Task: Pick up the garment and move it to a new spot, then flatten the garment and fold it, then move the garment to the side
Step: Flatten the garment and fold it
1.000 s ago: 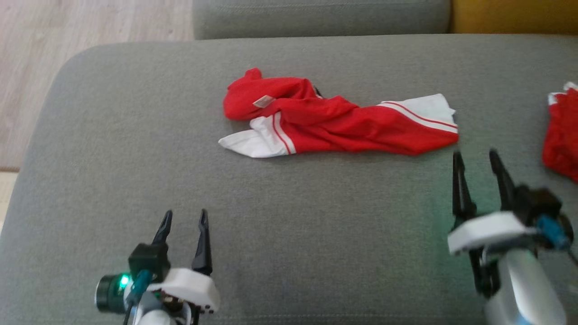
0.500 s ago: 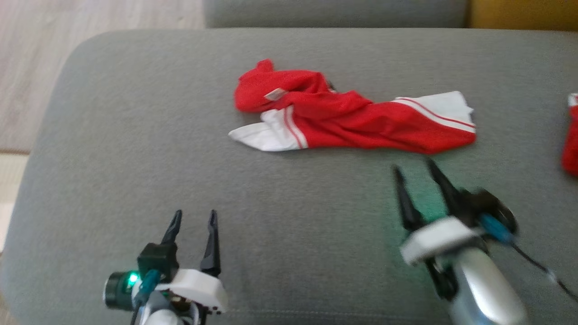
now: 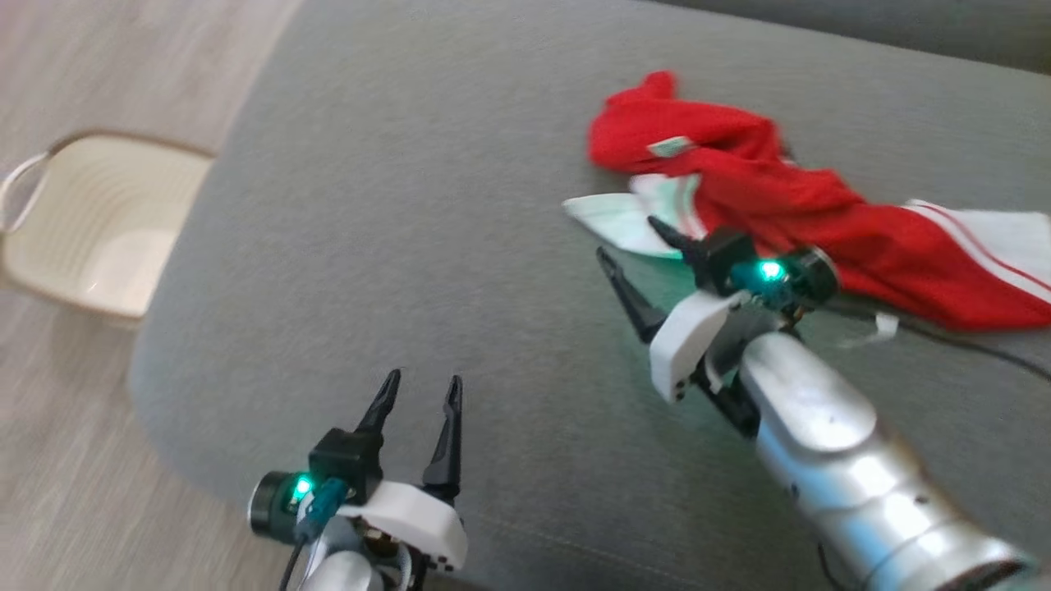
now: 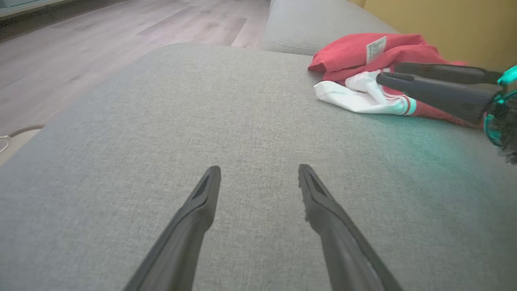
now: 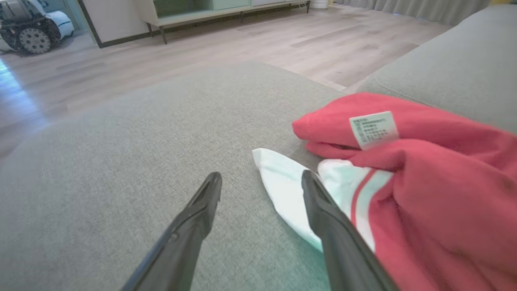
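Nearest me, my left pincer hangs over the front edge of the grey seat cushion, near its left corner. Its jaws are spread and hold nothing, with bare fabric under them. Farther in and to the right, my right pincer is also wide open and empty, angled toward the left edge. In the right wrist view one finger lies across the garment's white end and the other is over bare cushion; I cannot tell whether it touches the cloth. The garment is a crumpled red heap along the far side of the cushion, running off to the right. A small white tag faces up on its bunched left end. Past the cushion's left edge, a pale basket stands on the wooden floor.
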